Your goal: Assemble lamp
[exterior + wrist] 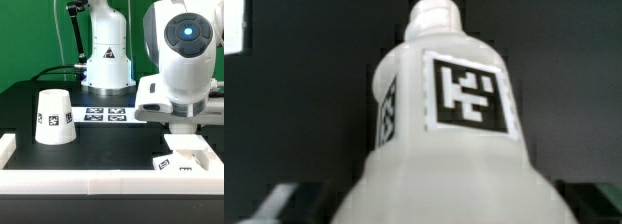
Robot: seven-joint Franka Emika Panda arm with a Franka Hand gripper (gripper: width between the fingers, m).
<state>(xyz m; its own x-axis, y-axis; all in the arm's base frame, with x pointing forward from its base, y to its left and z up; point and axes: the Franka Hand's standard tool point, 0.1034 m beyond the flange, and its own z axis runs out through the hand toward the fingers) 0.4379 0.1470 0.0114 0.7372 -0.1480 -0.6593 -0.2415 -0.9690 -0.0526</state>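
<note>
Bulb fills the wrist view, its long axis running straight out from the gripper, neck farthest. Jaws barely show, so I can't tell if they're gripping. Base sits just below the arm.

the bulb between the jaws of the gripper is smooth white plastic with a soft sheen; its tag is matt black-and-white print. the table beyond the jaws is matt black. the shade, well apart from the jaws, is smooth, faintly glossy white plastic.
</note>
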